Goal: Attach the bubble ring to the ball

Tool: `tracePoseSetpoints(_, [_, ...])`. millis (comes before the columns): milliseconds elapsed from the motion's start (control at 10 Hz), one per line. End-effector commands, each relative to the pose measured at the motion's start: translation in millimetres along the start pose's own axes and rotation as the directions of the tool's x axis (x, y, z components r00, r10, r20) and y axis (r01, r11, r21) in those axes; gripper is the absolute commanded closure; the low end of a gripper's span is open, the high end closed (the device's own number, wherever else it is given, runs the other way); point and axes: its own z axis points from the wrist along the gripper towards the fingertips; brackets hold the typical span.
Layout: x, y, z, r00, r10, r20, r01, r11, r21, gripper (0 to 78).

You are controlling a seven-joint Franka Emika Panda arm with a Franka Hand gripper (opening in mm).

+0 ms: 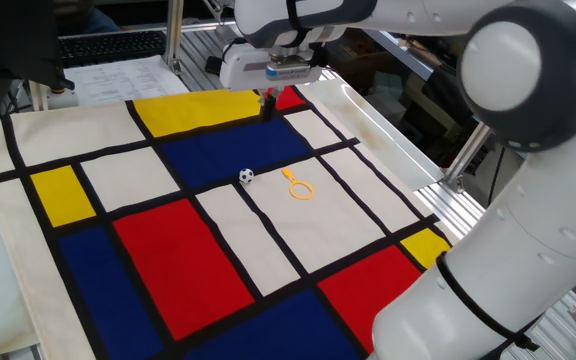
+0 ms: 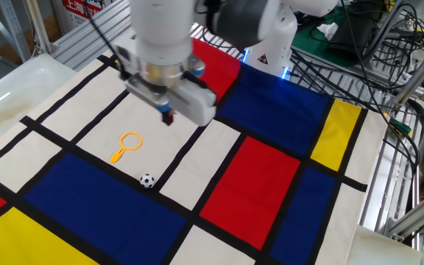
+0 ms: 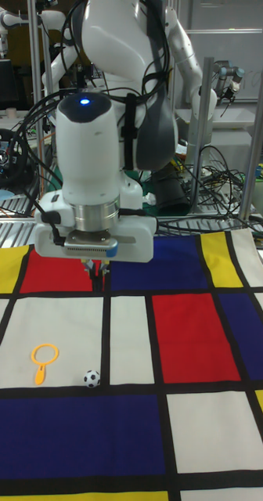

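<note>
The bubble ring (image 2: 128, 144) lies flat on a white square of the checked cloth (image 2: 271, 177) covering the worktop, toward the cloth's middle, with the ball (image 2: 147, 179) just beside it on the black stripe at the blue square's edge. Its handle points roughly sideways to the ball. The tool (image 2: 168, 116) hangs above, empty, fingers close together, offset from the ring toward the ball.
</note>
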Motion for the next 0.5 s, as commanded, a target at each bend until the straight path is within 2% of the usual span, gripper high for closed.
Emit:
tracePoseSetpoints(100, [-7.8,-6.5,0.5,1.0,0.0,0.02,0.0,1.0,0.004,77.6])
tracePoseSetpoints(300, [-7.8,-6.5,0.5,1.0,-0.014,0.021,0.014,1.0,0.0,77.6])
tracePoseSetpoints(400, [-7.8,-6.5,0.5,0.999,-0.015,0.033,0.015,1.0,0.0,77.6])
tracePoseSetpoints(500, [-7.8,-6.5,0.5,0.999,0.024,0.031,-0.024,1.0,0.0,77.6])
